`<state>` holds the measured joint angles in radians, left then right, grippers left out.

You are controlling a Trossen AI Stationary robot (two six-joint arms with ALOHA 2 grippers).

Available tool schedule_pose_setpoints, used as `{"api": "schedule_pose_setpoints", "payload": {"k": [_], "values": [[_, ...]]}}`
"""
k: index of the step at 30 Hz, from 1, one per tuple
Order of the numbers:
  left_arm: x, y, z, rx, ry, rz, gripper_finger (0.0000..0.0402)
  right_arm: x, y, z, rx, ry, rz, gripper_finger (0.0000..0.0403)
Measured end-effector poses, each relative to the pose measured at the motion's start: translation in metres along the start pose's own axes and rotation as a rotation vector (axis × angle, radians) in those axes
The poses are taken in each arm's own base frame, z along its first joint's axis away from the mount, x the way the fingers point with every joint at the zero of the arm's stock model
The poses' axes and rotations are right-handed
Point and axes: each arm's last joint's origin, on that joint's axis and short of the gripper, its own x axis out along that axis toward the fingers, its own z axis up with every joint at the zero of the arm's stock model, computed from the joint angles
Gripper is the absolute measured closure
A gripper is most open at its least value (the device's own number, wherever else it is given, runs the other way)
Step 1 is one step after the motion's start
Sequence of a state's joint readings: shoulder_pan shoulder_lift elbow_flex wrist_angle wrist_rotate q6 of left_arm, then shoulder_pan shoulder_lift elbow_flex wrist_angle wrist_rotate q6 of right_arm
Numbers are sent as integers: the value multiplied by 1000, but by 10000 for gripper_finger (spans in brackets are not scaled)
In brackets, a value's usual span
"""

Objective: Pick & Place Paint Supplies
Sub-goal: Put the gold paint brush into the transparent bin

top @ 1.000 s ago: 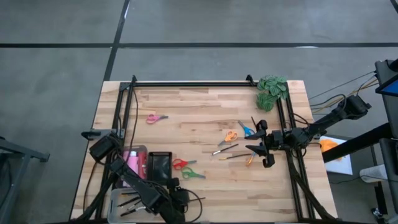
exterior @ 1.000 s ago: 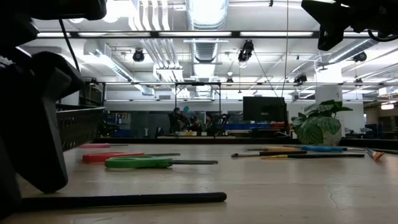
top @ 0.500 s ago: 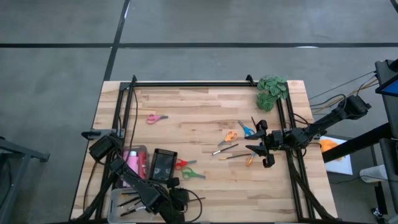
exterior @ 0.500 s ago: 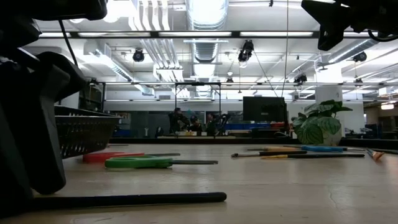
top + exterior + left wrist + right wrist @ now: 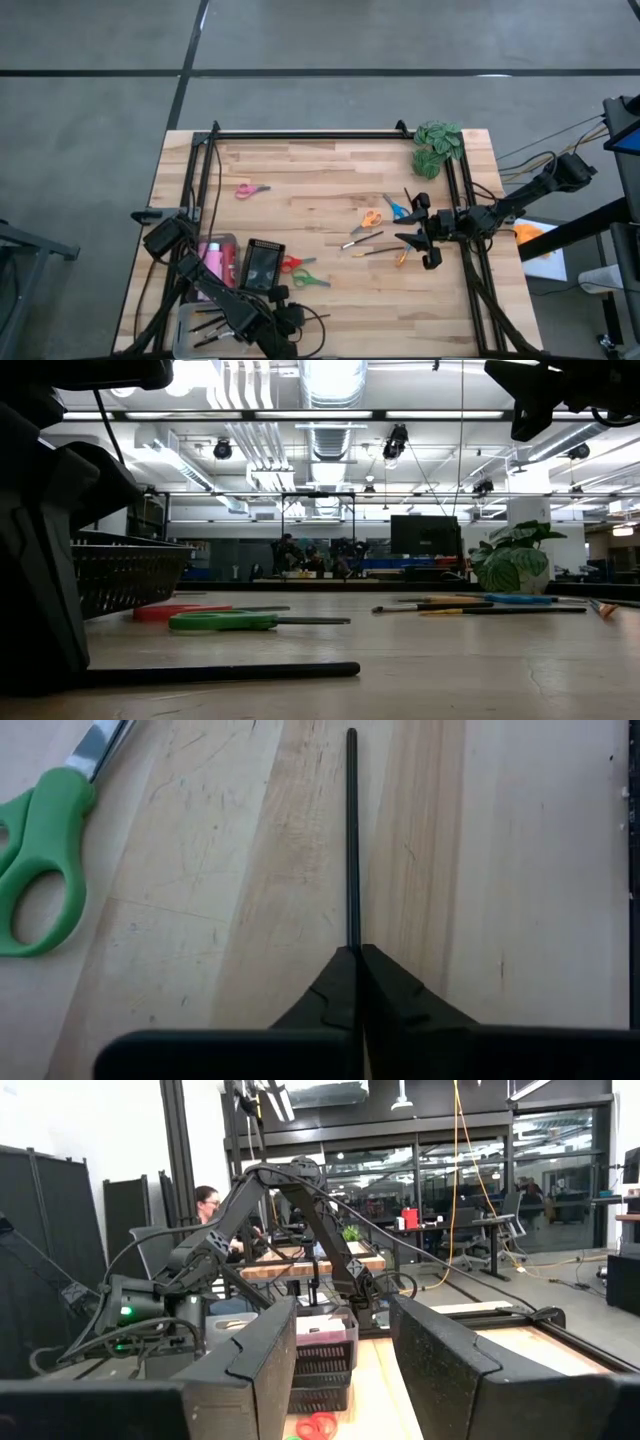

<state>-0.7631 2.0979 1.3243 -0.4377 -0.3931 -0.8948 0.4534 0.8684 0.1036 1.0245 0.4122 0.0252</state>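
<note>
A thin dark brush [image 5: 312,319] lies near the table's front edge, and my left gripper [image 5: 287,318] is shut on one end of it. In the low view the brush [image 5: 220,673] runs along the tabletop from that gripper [image 5: 40,580]. Green scissors [image 5: 312,281] and red scissors [image 5: 290,263] lie just beyond it. Orange scissors [image 5: 371,217], blue scissors [image 5: 396,208] and brushes [image 5: 364,240] lie at the right. Beside them, my right gripper [image 5: 425,240] hangs raised and open, holding nothing. Pink scissors [image 5: 252,189] lie far left. My left gripper pinches the brush's thin dark handle at one end [image 5: 352,935] between its two shut fingertips. The fingers come slanting down from the table's near left. The handle runs straight on ahead of them and lies along the wood.
A black mesh basket [image 5: 262,266] stands next to pink bottles [image 5: 213,258] at the front left. A pale tray with brushes [image 5: 205,320] sits at the front-left corner. A green leafy clump [image 5: 437,145] sits at the far right corner. A black frame [image 5: 300,134] rims the table.
My left gripper has shut on the dark brush's end while staying in place. The black mesh basket has shifted a little toward the table's right and turned slightly. My right arm has kept still.
</note>
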Motion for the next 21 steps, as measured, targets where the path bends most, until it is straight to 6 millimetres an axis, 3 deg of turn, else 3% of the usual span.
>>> {"api": "schedule_pose_setpoints", "payload": {"k": [21], "values": [[-11, -5, 10, -14, -24, -39, 401, 0, 0, 0, -1, 2, 0, 243]]}}
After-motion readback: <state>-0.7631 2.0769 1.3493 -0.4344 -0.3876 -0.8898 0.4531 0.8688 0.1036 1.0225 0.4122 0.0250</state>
